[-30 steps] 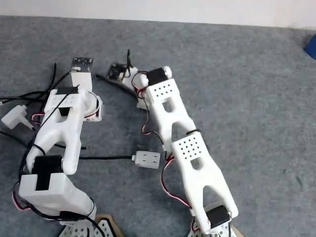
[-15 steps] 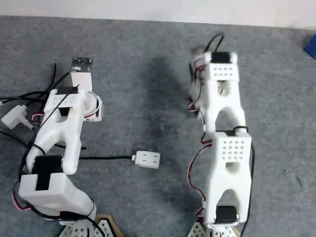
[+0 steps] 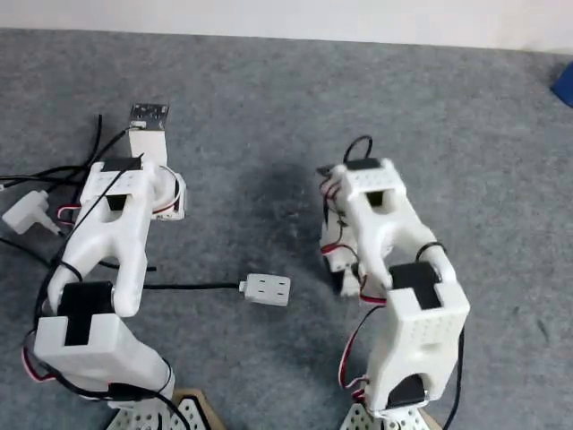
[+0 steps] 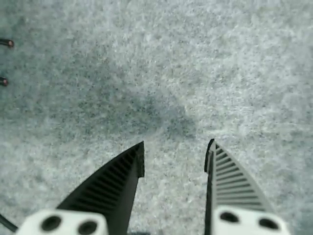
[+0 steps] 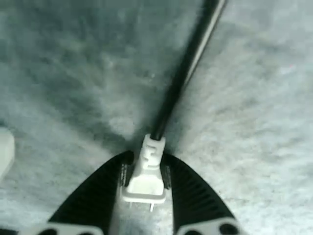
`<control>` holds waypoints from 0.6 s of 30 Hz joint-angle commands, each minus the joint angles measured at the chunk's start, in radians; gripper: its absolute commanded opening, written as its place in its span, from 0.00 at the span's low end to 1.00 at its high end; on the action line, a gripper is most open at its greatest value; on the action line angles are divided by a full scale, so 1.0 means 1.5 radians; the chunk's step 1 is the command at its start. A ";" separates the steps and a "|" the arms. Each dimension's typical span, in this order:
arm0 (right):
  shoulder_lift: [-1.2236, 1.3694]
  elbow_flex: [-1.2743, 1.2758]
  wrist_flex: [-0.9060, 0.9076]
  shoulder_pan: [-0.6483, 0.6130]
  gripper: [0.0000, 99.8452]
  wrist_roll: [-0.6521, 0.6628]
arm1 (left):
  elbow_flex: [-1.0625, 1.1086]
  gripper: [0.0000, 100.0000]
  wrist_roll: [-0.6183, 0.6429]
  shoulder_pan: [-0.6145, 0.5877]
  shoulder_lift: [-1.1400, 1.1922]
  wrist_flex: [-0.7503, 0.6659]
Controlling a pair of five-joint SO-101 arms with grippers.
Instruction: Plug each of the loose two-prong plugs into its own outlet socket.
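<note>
A white two-prong plug sits between the fingers of my right gripper, which is shut on it; its black cord runs away over the carpet. In the high view the right arm is folded back, its gripper low over the carpet just right of the white outlet socket block. A second white plug lies at the far left edge. My left gripper stands open above bare carpet with nothing between its fingers. The left arm stands on the left side.
Black cords loop around the left arm, and one cord runs from the outlet block to the left. A white edge shows beside the right gripper. A blue object sits at the far right edge.
The right arm swung from the far middle over to the right, then folded back and down toward its base beside the outlet block. The left arm has not moved.
</note>
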 commanded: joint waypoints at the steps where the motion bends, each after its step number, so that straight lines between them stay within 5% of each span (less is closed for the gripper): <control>1: -0.040 0.021 -0.011 -0.008 0.01 0.032 | -0.017 0.21 0.004 0.010 -0.004 -0.009; 18: -0.040 0.021 -0.054 -0.019 0.01 0.057 | -0.026 0.21 0.004 0.016 0.020 -0.009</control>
